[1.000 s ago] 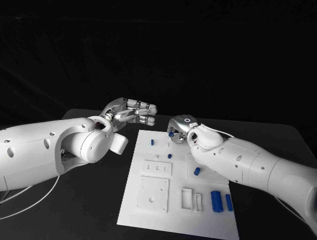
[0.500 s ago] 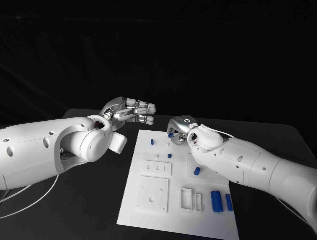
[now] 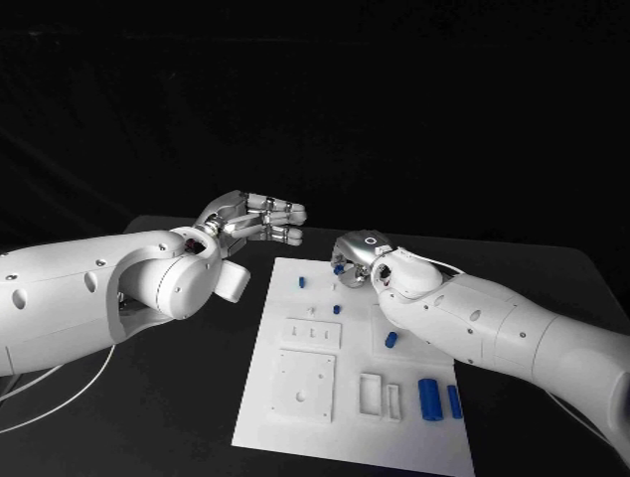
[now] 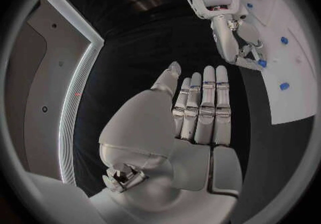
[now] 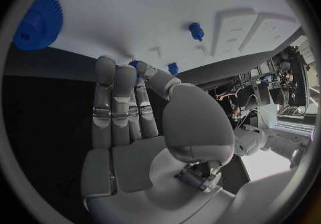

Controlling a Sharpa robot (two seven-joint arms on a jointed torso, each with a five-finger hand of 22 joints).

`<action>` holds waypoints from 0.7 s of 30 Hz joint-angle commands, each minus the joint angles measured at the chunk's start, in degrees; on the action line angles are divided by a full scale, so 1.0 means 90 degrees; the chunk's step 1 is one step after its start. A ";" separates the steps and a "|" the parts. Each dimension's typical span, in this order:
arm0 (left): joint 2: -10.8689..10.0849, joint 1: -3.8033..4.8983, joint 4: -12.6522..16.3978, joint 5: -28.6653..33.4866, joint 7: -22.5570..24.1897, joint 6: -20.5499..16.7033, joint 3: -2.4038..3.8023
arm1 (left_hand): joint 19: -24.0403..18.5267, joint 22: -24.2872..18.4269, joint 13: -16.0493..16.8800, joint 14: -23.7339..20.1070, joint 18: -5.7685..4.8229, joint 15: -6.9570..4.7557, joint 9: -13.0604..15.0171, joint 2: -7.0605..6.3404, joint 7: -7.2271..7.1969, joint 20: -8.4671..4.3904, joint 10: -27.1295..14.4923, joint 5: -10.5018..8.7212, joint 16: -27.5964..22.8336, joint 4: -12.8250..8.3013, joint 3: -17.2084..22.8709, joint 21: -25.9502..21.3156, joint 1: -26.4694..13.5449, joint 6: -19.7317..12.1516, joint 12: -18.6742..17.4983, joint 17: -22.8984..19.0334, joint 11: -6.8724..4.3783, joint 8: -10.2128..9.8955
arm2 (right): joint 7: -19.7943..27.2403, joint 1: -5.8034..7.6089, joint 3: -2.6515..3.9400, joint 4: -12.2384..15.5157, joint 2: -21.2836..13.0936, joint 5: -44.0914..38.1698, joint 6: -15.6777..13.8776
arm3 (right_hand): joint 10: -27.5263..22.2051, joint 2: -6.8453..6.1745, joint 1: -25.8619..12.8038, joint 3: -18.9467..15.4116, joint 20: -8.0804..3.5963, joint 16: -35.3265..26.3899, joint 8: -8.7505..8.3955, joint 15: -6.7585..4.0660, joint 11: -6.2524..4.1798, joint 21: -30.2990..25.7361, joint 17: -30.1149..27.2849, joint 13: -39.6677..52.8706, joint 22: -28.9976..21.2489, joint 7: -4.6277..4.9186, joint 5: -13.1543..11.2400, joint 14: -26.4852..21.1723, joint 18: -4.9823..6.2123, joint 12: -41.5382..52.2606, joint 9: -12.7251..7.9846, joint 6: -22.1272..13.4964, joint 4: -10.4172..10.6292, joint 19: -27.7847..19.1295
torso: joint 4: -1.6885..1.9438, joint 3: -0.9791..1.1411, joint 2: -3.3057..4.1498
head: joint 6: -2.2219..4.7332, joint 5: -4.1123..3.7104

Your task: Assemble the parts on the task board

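On the black surface [image 3: 545, 278] lies the white rectangular task board [image 3: 347, 437], with small blue plastic parts [image 3: 430, 398] scattered across it. Above the board's far left corner hangs the silver left hand [image 3: 258, 221], its fingers held straight and side by side, holding nothing. At the board's far edge the silver right hand [image 3: 358, 256] reaches down among the blue pieces; its fingertips [image 5: 144, 68] meet at one small blue part [image 5: 134, 64], though whether they clamp it I cannot tell.
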 commanded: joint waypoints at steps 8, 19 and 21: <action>0.0020 0.0011 -0.0002 -0.0026 0.0043 0.0022 0.0003 | 0.0047 -0.0032 0.0008 0.0040 0.0012 0.0008 -0.0009 0.0019 0.0014 0.0021 -0.0051 -0.0009 -0.0027 -0.0011 -0.0061 -0.0043 -0.0052 -0.0062 -0.0003 0.0008 0.0013 -0.0024 | 0.0089 -0.0016 -0.0007 -0.0088 0.0037 0.0137 -0.0027 | -0.0781 -0.0112 -0.0017 -0.0139 0.0197 -0.0069 0.0023 0.0173 0.0228 -0.0225 -0.0067 -0.0006 -0.0067 0.0196 0.0013 0.0018 0.0142 0.0011 -0.0031 -0.0628 0.0035 0.0067 | 0.0016 -0.0004 0.0001 | -0.0026 0.0007; 0.0008 0.0012 0.0010 -0.0026 0.0042 0.0003 0.0003 | 0.0049 -0.0041 0.0008 0.0038 0.0013 0.0011 -0.0012 0.0009 0.0023 0.0024 -0.0080 -0.0006 -0.0029 -0.0019 -0.0071 -0.0046 -0.0049 -0.0090 -0.0004 0.0008 0.0023 -0.0027 | 0.0129 -0.0017 -0.0010 -0.0108 0.0034 0.0248 -0.0084 | -0.1071 -0.0190 0.0045 -0.0421 0.0265 -0.0065 0.0024 0.0222 0.0305 -0.0451 -0.0107 -0.0009 -0.0155 0.0253 0.0157 0.0023 0.0217 0.0007 -0.0034 -0.0856 0.0028 0.0214 | 0.0001 0.0003 -0.0004 | -0.0036 0.0020; 0.0007 0.0012 0.0009 -0.0026 0.0041 0.0001 0.0003 | 0.0049 -0.0041 0.0008 0.0038 0.0013 0.0011 -0.0012 0.0009 0.0023 0.0024 -0.0080 -0.0006 -0.0029 -0.0019 -0.0071 -0.0046 -0.0049 -0.0090 -0.0004 0.0008 0.0023 -0.0027 | 0.0136 -0.0017 -0.0010 -0.0097 0.0028 0.0268 -0.0091 | -0.1071 -0.0190 0.0045 -0.0421 0.0265 -0.0065 0.0024 0.0222 0.0305 -0.0451 -0.0107 -0.0009 -0.0155 0.0253 0.0157 0.0023 0.0217 0.0007 -0.0034 -0.0856 0.0028 0.0214 | 0.0001 0.0006 -0.0003 | -0.0041 0.0016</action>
